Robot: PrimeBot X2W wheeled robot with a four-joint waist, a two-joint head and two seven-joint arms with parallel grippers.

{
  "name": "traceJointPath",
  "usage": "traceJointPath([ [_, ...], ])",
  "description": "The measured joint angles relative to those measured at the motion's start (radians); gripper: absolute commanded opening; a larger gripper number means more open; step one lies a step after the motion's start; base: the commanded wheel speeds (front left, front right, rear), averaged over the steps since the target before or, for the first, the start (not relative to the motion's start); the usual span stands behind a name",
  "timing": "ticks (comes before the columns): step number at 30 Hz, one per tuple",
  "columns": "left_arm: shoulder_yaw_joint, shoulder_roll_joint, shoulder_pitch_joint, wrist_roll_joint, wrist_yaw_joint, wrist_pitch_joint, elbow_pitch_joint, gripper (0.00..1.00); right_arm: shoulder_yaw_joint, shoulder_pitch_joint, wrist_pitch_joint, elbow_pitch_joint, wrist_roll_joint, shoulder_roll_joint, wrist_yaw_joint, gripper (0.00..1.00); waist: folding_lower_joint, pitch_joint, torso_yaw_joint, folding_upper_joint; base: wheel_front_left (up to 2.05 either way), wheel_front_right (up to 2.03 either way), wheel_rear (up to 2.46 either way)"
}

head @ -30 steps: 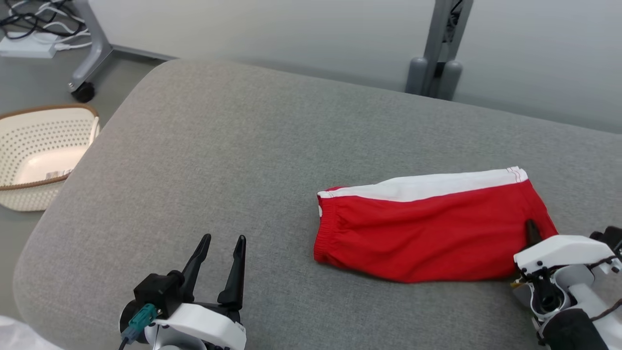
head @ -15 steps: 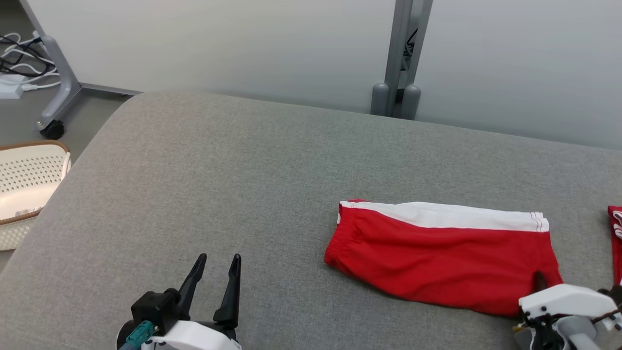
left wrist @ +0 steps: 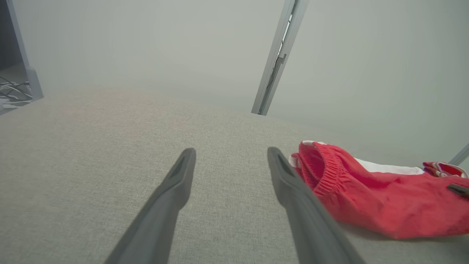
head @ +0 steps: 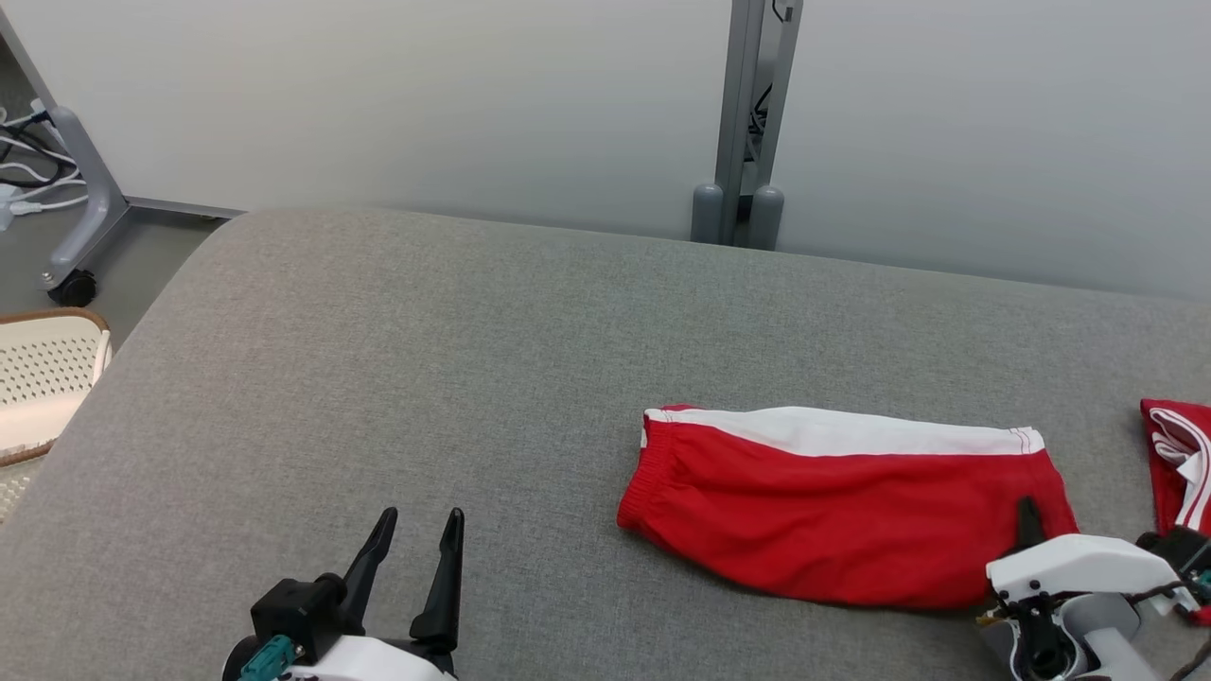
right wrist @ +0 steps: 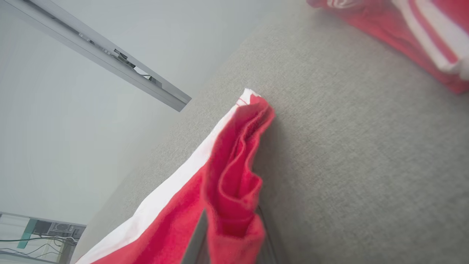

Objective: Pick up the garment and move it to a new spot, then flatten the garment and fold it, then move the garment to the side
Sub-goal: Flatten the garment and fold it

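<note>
One white basket (head: 57, 364) stands well apart from the red garment (head: 833, 511).

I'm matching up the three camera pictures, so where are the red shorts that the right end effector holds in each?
Head view: shorts lower right, on the cushion.
Left wrist view: shorts at the right side.
Right wrist view: shorts bottom centre, in the right end effector.
Shared landmark: grey post behind the cushion.
</note>
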Motion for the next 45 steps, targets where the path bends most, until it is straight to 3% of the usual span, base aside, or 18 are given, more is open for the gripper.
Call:
traceJointPath([
  [9, 0.01, 0.0, 0.0, -0.085, 0.0, 0.0, 0.029, 1.0, 0.122, 0.02, 0.014, -0.185, 0.006, 0.038, 0.0, 0.0, 0.0, -0.007, 0.04, 0.0, 0.0, 0.0, 0.0],
  [17, 0.011, 0.0, -0.006, -0.09, -0.001, 0.0, 0.042, 1.0, 0.336, 0.067, 0.036, -0.341, 0.123, 0.041, 0.0, 0.0, 0.0, -0.011, 0.087, -0.0001, 0.0, 0.0, 0.0],
  [30, -0.002, -0.001, -0.01, -0.08, -0.01, 0.0, 0.056, 1.0, 0.568, 0.027, 0.014, -0.33, 0.289, 0.041, 0.0, 0.0, 0.0, -0.007, 0.179, 0.0, 0.0, 0.0, 0.0],
  [38, -0.014, 0.001, -0.014, -0.086, -0.01, 0.0, 0.055, 1.0, 0.671, -0.017, 0.003, -0.224, 0.32, 0.041, 0.0, 0.0, 0.0, 0.023, 0.244, 0.0, 0.0, 0.0, 0.0],
  [39, -0.018, 0.0, -0.014, -0.09, -0.009, 0.0, 0.055, 1.0, 0.682, -0.018, 0.002, -0.215, 0.322, 0.041, 0.0, 1.0, 0.0, 0.026, 0.25, 0.0, 0.0, 0.0, 0.0],
  [45, -0.029, 0.001, -0.014, -0.1, -0.003, 0.0, 0.051, 1.0, 0.747, -0.039, 0.0, -0.183, 0.345, 0.043, 0.0, 1.0, 0.0, 0.042, 0.273, 0.0, 0.0, 0.0, 0.0],
])
